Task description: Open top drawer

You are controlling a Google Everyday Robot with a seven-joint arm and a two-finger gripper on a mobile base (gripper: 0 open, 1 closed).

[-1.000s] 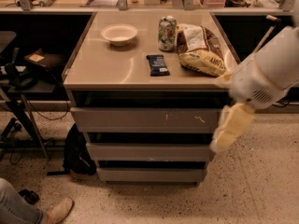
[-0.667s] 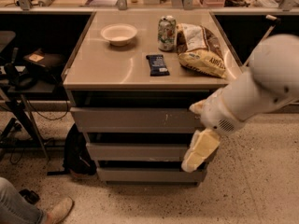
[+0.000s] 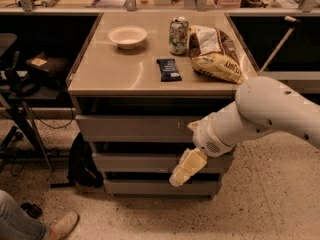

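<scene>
A speckled floor [image 3: 270, 204] runs under a tan table [image 3: 110, 79] that carries a bowl [image 3: 127, 36], a can [image 3: 178, 35], a bag [image 3: 216, 54] and a dark bar [image 3: 169, 69]. Three grey drawer fronts are stacked below the top.

The top drawer [image 3: 132, 128] sits just beneath the tabletop, under a dark gap. Its flat front runs left to right and appears flush with the fronts below, so I judge it shut. There is no handle in view, only small pale scuffs toward its right end.

The white arm [image 3: 265, 111] reaches in from the right, and its wrist covers the right end of the top drawer's front. The claw [image 3: 184, 170] hangs from the wrist, angled down and to the left. It lies in front of the middle drawer [image 3: 130, 162], with its tip near the gap above the bottom drawer [image 3: 135, 186].

The top drawer therefore lies above the claw and mostly to its left. I judge the claw would have to rise one front higher to reach an edge of it.

The claw is open. It seems to hold nothing, and contact with the middle front cannot be made out.
</scene>
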